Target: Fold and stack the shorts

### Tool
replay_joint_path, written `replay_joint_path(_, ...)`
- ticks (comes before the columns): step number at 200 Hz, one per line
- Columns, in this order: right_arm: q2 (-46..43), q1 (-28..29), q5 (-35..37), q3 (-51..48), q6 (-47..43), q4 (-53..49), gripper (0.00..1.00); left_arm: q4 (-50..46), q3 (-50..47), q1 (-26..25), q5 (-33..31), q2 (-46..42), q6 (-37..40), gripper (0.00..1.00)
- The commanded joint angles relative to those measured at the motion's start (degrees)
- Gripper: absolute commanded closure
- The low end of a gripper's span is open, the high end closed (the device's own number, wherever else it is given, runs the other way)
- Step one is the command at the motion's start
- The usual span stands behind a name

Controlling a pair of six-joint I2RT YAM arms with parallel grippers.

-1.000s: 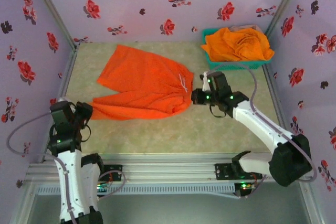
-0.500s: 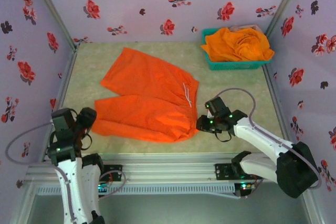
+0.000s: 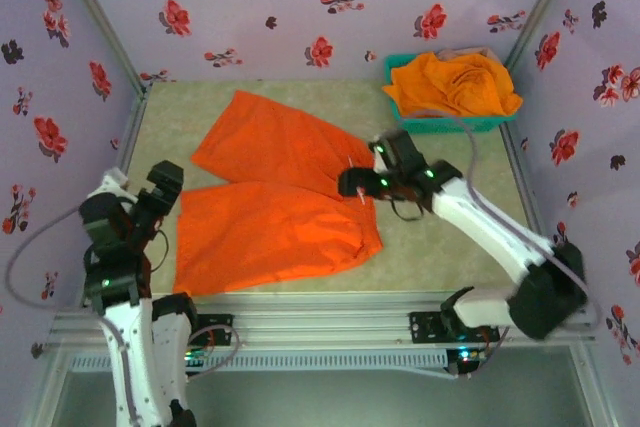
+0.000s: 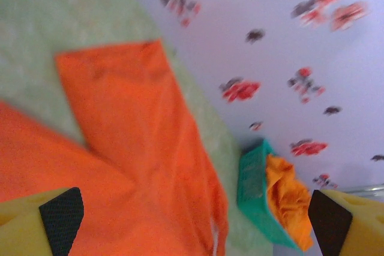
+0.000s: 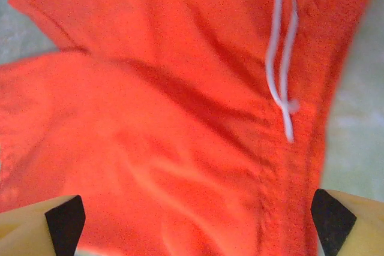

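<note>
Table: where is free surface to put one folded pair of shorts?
Best is the back left corner, between the spread orange shorts and the walls. The patch between the shorts, the teal basket and the right wall is bare too, but the right arm crosses it. Front strip: narrow.

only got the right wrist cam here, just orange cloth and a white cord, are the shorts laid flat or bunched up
observer: the orange shorts lie spread flat on the table, both legs pointing left, waistband to the right.
operator: ok where's the left pincer
observer: the left pincer is open and empty, beside the hem of the nearer leg.
operator: anything else waiting
observer: a teal basket in the far right corner holds a heap of more orange cloth.
</note>
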Motion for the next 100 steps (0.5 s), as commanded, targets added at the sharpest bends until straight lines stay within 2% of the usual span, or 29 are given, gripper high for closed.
replay_joint_path(1, 11.7, 0.0, -0.2, 7.9, -1.1, 1.8, 0.01, 10.1, -6.7, -4.4, 1.2, 4.9, -4.5, 0.01)
replay_joint_path(25, 22.9, -1.8, 1.3, 17.7, -1.7, 0.1, 0.01, 15.2, -7.9, -12.4, -5.0, 14.4, -2.9, 0.01)
replay_joint_path(41, 29.5, -4.1, 1.0, 22.4, -1.2, -0.8, 0.01, 20.3, -7.6, -16.1, -5.9, 21.2, -2.1, 0.01)
replay_joint_path(74, 39.8, -8.3, -1.2, 29.2, 0.4, -0.6, 0.01, 28.6, -7.1, -20.6, -7.1, 33.9, -1.6, 0.01)
replay_joint_path(100, 46.1, -9.8, -0.5, 35.9, -0.1, -3.2, 0.01, 31.8, -7.0, -21.8, -8.3, 40.8, -0.4, 0.01)
